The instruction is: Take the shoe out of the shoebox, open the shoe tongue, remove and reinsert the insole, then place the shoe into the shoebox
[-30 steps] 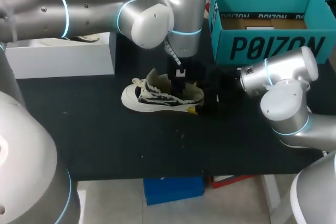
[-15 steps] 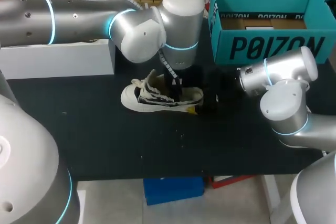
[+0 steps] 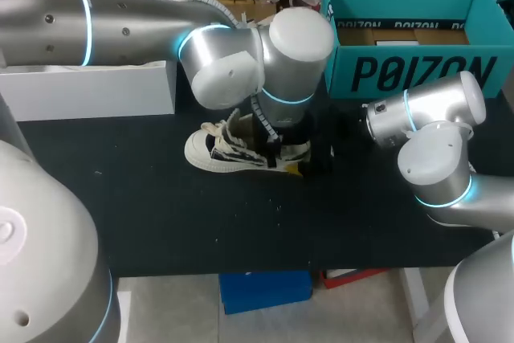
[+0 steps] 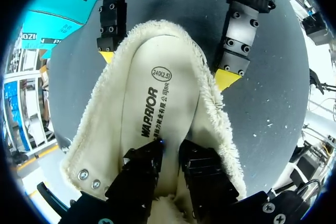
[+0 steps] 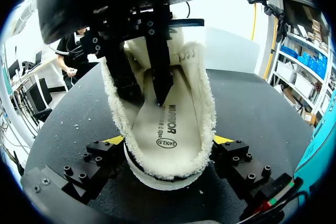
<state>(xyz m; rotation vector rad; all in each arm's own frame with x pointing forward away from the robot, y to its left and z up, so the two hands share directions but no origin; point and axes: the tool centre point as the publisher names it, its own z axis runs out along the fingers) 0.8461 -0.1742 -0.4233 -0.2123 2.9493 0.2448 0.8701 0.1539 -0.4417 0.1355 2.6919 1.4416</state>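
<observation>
**Surface** (image 3: 161,222): one, black. It carries all the items below.

**Arms:** two. The left arm (image 3: 120,26) comes in across the far left and ends above the shoe. The right arm (image 3: 438,158) stands at the right edge, with its wrist directed at the shoe's heel.

**Shoebox** (image 3: 418,74): one, teal, open-topped, at the far right corner.

**White box** (image 3: 96,90): one, along the far left edge.

**Shoe** (image 3: 233,150): one, outside the shoebox. It stands on its sole near the middle of the surface, toe toward the left edge and heel toward the right edge. It is a low cream sneaker with a black-patterned side, a white sole, metal eyelets and a cream fleece lining that rolls over the collar.

**Insole** (image 4: 157,93): one, cream with dark print, lying flat inside the shoe.

**Left jaws:** lowered into the shoe opening. The black fingers (image 4: 139,177) are slightly parted, tips down on the insole, with nothing clamped between them.

**Right jaws:** gripping the shoe, with one yellow tip against each side of the heel.
</observation>
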